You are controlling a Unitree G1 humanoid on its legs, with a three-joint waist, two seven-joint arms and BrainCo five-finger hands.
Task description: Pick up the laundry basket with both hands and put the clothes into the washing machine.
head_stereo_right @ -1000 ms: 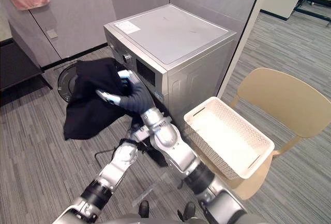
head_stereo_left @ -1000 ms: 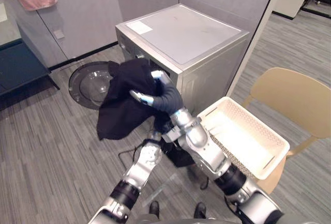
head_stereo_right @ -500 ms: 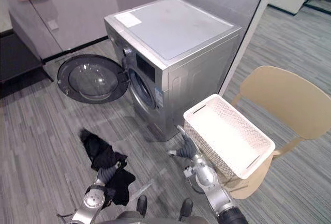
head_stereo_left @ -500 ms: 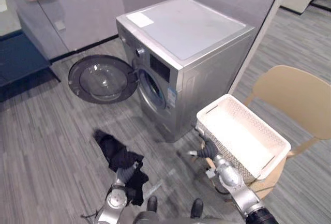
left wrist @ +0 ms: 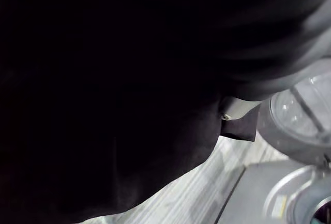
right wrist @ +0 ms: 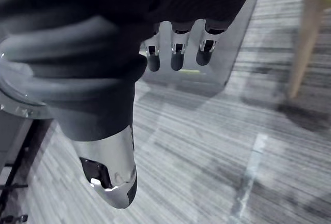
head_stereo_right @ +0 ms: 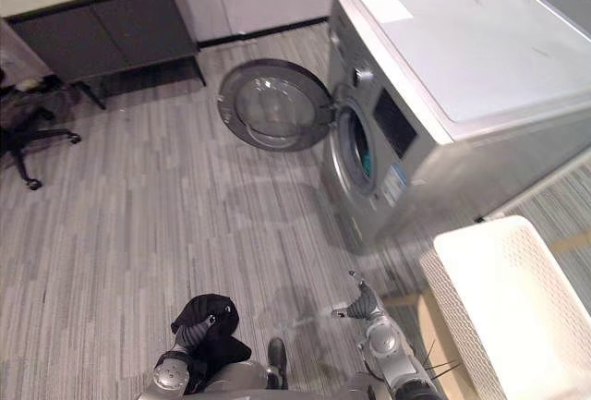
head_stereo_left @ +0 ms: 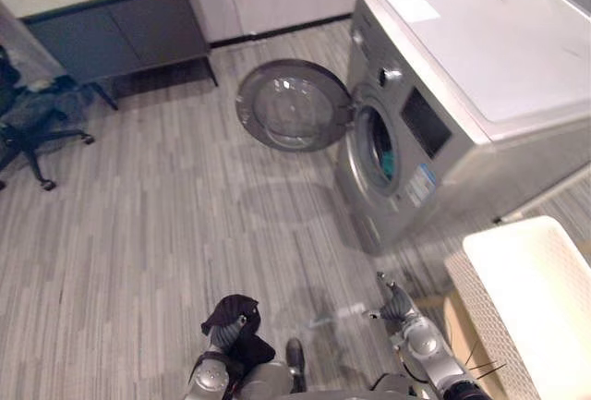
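The silver washing machine point(head_stereo_left: 480, 67) stands at the upper right, its round door point(head_stereo_left: 294, 104) swung open toward the left. Something teal point(head_stereo_left: 388, 162) shows inside the drum. The white laundry basket point(head_stereo_left: 531, 298) sits at the lower right, and what I see of its inside holds no clothes. My left hand point(head_stereo_right: 192, 333) hangs low at the bottom of the view, curled into a bunched black garment point(head_stereo_right: 211, 311). That black garment point(left wrist: 103, 89) covers most of the left wrist view. My right hand point(head_stereo_left: 397, 304) hovers low between the washer and the basket, its fingers point(right wrist: 176, 53) straight and holding nothing.
A dark low cabinet point(head_stereo_left: 120, 30) runs along the far wall. An office chair point(head_stereo_left: 28, 127) stands at the left edge. The basket rests on a tan chair point(head_stereo_left: 454, 324). Grey striped floor point(head_stereo_left: 166, 215) lies open in front of the washer door.
The camera has swung, showing more floor to the left. A second ago my right hand held the black garment up by the washer; now both arms hang low and the garment is bunched in my left hand.
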